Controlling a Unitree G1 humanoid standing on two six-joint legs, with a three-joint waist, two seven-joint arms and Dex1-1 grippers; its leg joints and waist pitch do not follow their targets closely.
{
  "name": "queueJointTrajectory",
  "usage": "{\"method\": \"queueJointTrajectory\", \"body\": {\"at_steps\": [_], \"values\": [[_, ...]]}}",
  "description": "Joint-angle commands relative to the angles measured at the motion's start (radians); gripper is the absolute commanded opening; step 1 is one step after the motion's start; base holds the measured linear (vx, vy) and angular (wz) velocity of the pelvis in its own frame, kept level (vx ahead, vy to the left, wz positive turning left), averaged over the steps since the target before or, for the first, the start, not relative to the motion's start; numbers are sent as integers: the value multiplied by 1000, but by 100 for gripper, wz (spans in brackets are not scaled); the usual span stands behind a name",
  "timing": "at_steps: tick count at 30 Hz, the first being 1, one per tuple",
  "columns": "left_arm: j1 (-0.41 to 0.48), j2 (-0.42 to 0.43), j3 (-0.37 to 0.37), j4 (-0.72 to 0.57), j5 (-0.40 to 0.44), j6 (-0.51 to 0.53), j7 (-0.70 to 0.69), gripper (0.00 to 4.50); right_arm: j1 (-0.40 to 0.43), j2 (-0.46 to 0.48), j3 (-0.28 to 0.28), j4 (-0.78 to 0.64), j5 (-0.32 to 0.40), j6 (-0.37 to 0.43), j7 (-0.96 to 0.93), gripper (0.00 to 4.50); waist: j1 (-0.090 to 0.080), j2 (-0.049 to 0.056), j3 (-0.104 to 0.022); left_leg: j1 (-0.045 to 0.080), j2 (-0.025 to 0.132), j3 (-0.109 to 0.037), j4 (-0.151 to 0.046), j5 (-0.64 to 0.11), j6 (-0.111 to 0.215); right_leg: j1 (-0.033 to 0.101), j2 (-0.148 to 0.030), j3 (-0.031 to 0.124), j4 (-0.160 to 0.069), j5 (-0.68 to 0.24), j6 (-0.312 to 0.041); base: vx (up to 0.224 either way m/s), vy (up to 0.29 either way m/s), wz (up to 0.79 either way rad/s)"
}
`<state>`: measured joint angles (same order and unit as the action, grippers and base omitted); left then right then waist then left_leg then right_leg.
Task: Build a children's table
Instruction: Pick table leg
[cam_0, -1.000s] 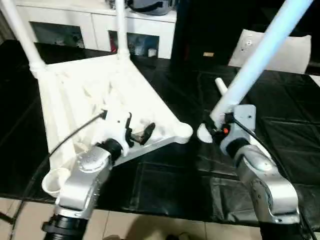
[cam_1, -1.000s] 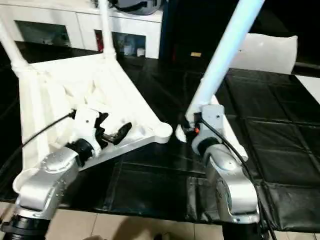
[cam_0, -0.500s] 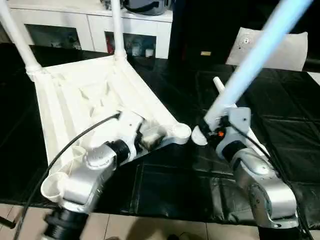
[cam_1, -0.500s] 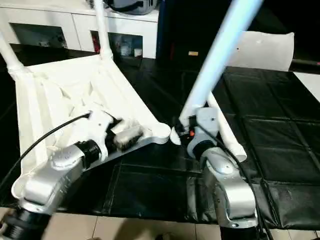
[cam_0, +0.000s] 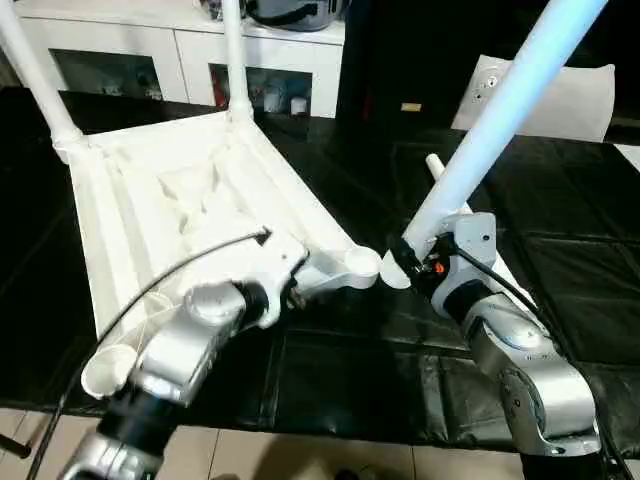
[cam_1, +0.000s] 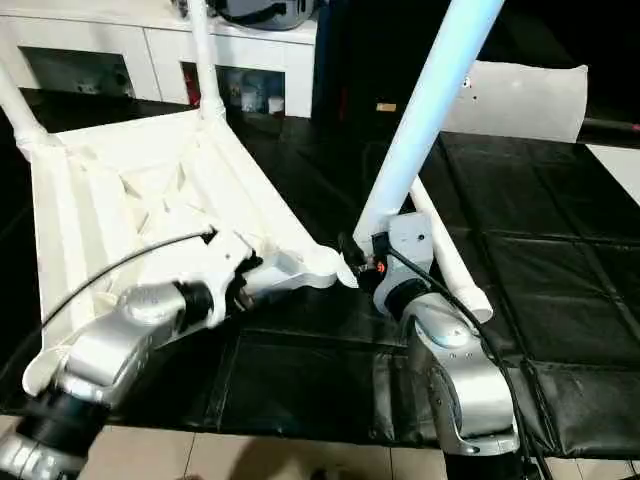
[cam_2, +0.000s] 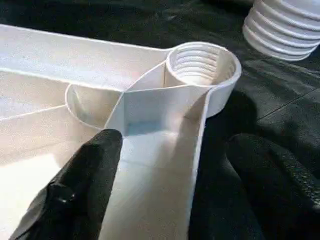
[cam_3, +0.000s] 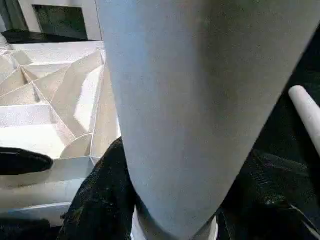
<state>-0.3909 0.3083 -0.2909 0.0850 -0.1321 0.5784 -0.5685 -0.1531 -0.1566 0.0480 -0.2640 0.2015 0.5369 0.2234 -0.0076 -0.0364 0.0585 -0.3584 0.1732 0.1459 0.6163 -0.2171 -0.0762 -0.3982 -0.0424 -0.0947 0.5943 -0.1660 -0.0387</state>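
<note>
The children's table top (cam_0: 170, 190) lies upside down on the black surface, ribs up. White legs (cam_0: 235, 60) (cam_0: 35, 70) stand in its two far corner sockets. My left gripper (cam_2: 175, 145) is open astride the rim just behind the near right socket (cam_2: 200, 65), one finger (cam_2: 85, 185) inside the top and the other outside. My right gripper (cam_0: 405, 258) is shut on a third leg (cam_0: 500, 110), which leans up and to the right. That leg's threaded end (cam_2: 285, 25) hangs right beside the socket. Another leg (cam_1: 450, 250) lies flat behind my right arm.
A white cabinet with glass doors (cam_0: 130, 50) runs along the back. A flat white panel (cam_0: 560, 100) leans at the back right. The near left socket (cam_0: 105, 370) lies just inside the black table's front edge (cam_0: 350, 420), with tiled floor beyond.
My left gripper has turned and slid along the rim toward the near right socket, its fingers now astride the rim. The held leg's end has edged closer to that socket.
</note>
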Motion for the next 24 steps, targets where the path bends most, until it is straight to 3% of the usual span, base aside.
{"method": "queueJointTrajectory", "body": {"at_steps": [1, 5, 9, 14, 24], "values": [[-15, 5, -9, -8, -17, 42, -25, 359, -9, -8, 0, 3, -4, -14, 3, 188, 2, 9, -66, -3, 50, -10, -71, -100, 47, 60, -95, 66, -79, -310, -93, 0, 0, 0], [-31, 5, -11, -31, -42, 112, -65, 335, -8, -10, 4, 2, -4, -14, 6, 188, 3, 9, -64, -2, 50, -9, -72, -107, 47, 60, -96, 66, -80, -316, -104, 0, 0, 0], [-50, 6, -23, -29, -35, 143, -67, 289, -10, -12, 4, 3, -2, -7, 18, 188, 4, 6, -63, -1, 48, -8, -71, -123, 47, 59, -96, 65, -86, -357, -90, 0, 0, 0], [-71, 20, -45, -2, 9, 135, -62, 255, -14, -13, 8, 6, 1, -4, 25, 188, 6, 2, -64, -4, 48, -9, -71, -106, 52, 60, -95, 65, -84, -357, -73, 0, 0, 0], [-114, 36, -67, 30, 37, 174, -75, 189, -22, -15, 13, 12, -4, -1, 38, 188, 11, 6, -64, -2, 48, -8, -70, -102, 52, 59, -96, 64, -85, -353, -78, 0, 0, 0]]}}
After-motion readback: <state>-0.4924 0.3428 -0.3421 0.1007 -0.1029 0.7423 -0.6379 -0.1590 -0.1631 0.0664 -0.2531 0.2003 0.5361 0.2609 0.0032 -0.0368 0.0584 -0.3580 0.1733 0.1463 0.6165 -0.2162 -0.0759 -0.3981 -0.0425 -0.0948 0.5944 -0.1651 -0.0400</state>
